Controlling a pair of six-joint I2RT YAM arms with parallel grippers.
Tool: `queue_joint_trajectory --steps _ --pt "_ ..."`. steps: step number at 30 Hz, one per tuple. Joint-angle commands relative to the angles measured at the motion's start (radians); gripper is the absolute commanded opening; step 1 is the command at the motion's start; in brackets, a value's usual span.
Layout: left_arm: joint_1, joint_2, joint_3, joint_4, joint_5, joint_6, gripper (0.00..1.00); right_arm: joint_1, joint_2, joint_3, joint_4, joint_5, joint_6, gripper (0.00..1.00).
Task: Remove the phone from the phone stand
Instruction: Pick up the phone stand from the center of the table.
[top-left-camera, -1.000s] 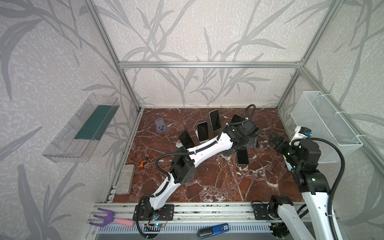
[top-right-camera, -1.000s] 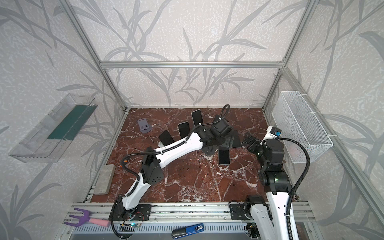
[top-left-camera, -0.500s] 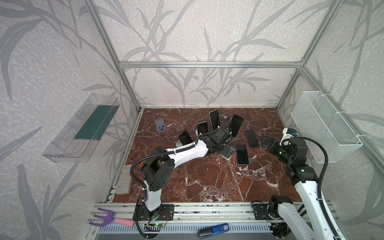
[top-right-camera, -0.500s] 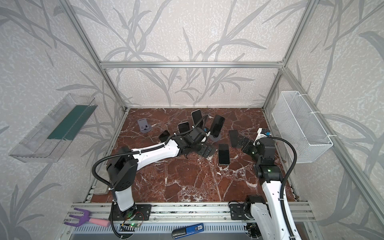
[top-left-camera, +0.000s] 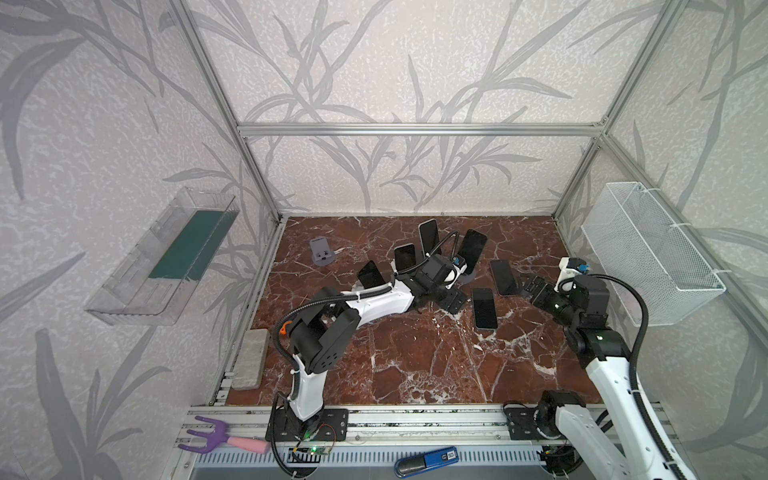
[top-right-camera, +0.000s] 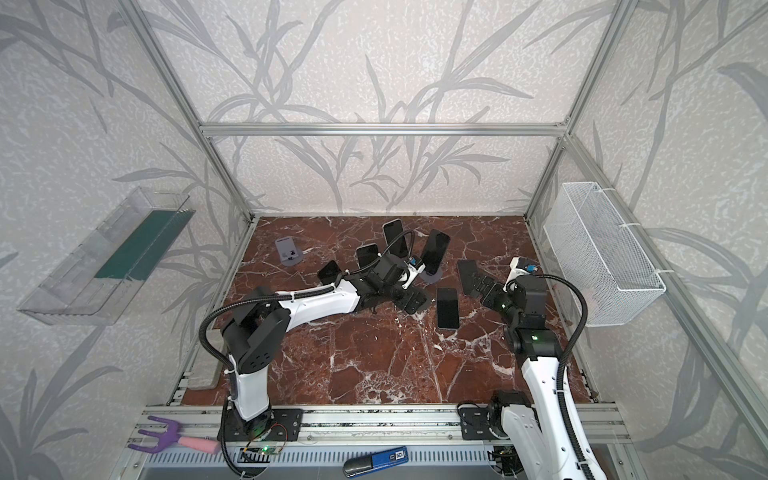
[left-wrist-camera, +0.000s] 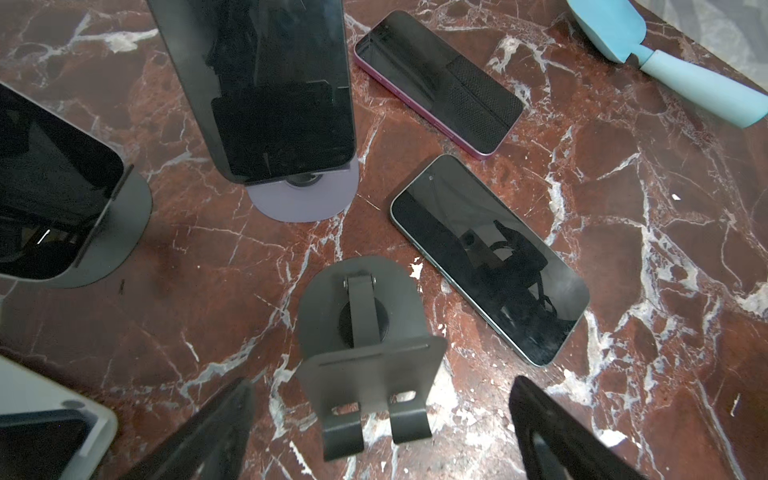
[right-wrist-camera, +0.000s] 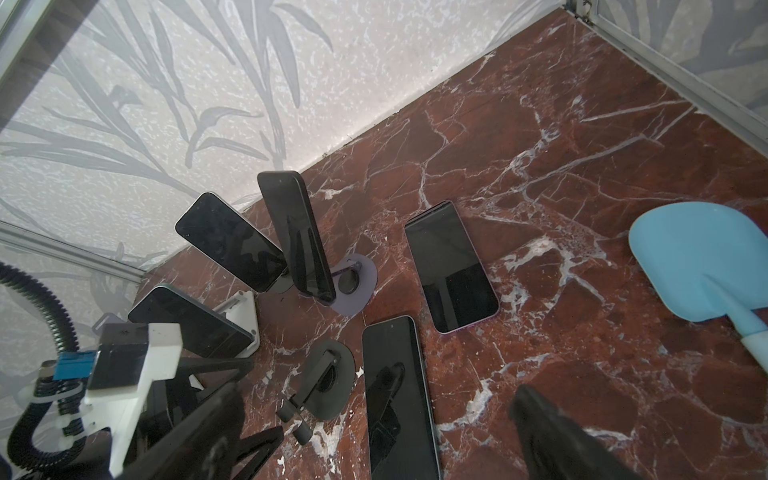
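Observation:
An empty black phone stand (left-wrist-camera: 365, 328) sits between the spread fingers of my left gripper (left-wrist-camera: 380, 386), which is open and holds nothing. Right beside the stand a dark phone (left-wrist-camera: 490, 257) lies flat on the marble, seen in both top views (top-left-camera: 484, 307). My right gripper (right-wrist-camera: 378, 392) hovers open near a second phone, also empty. That second phone, with a purple edge (top-left-camera: 503, 276), lies flat further back. Another phone (left-wrist-camera: 270, 83) leans upright on a purple stand (left-wrist-camera: 303, 203).
Three more phones stand in holders to the left (top-left-camera: 428, 237) (top-left-camera: 405, 257) (top-left-camera: 371, 272). An empty grey stand (top-left-camera: 322, 251) is at the back left. A blue plastic spade (right-wrist-camera: 702, 262) lies near the right wall. A wire basket (top-left-camera: 648, 249) hangs there.
My left arm has drawn back leftward, and its gripper has opened above the empty black stand. The right arm has shifted, its gripper still open near the flat phones.

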Motion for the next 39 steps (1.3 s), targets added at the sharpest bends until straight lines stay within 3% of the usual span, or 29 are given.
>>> queue_joint_trajectory --steps 1,5,8,15,20,25,28,31,35,39 --pt "0.013 0.061 0.036 0.011 0.044 0.007 0.92 -0.004 0.011 -0.016 0.049 -0.014 -0.012 0.99" --pt "0.015 0.108 0.088 -0.048 0.052 -0.006 0.81 -0.003 0.027 -0.025 0.071 -0.023 -0.004 0.99" --pt "0.018 0.124 0.128 -0.113 0.120 -0.009 0.70 -0.004 0.035 -0.011 0.059 -0.044 -0.003 0.99" --pt "0.017 0.077 0.114 -0.124 0.167 -0.064 0.48 -0.004 -0.008 -0.024 0.056 -0.018 -0.014 1.00" --pt "0.015 -0.001 0.105 -0.185 0.110 -0.104 0.44 -0.004 -0.004 -0.028 0.082 -0.042 -0.005 0.99" --pt "-0.009 -0.169 0.090 -0.277 0.039 -0.098 0.43 -0.003 -0.011 -0.042 0.096 -0.072 0.008 1.00" --pt "-0.005 -0.289 0.116 -0.407 -0.031 -0.126 0.42 -0.002 -0.025 -0.043 0.095 -0.085 0.012 1.00" --pt "0.014 -0.395 0.139 -0.546 -0.173 -0.112 0.42 0.003 -0.050 -0.036 0.084 -0.085 0.004 1.00" --pt "0.103 -0.528 0.139 -0.654 -0.331 -0.120 0.43 0.019 -0.084 -0.034 0.060 -0.068 -0.011 1.00" --pt "0.260 -0.644 0.110 -0.660 -0.392 -0.151 0.43 0.027 -0.088 -0.032 0.056 -0.068 -0.012 1.00"
